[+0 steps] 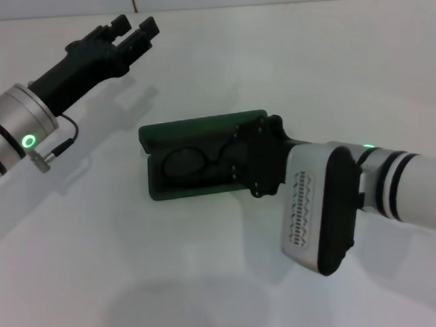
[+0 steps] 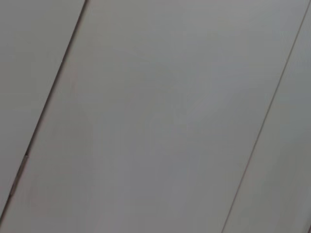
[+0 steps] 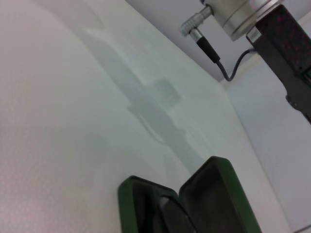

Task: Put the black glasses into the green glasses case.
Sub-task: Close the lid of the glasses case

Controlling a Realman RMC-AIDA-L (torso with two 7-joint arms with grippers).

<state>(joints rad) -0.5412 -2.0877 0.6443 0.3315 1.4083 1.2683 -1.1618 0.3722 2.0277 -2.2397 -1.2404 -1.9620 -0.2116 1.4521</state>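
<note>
Pincer on the right arm [image 1: 256, 157] sits low over the right end of the green glasses case [image 1: 195, 159], its black body covering that end; whether its fingers are spread or closed cannot be told. The case lies open on the white table [image 1: 211, 284] near the middle, lid [image 1: 200, 128] tipped back on the far side. Inside the base lie the black glasses [image 1: 195, 161], lenses up, one lens plain in the left half, the rest running under the pincer. The right wrist view shows the open case [image 3: 194, 204] with its dark lining. The left pincer [image 1: 130, 33] hangs raised at the far left, well apart, fingers parted, holding nothing.
</note>
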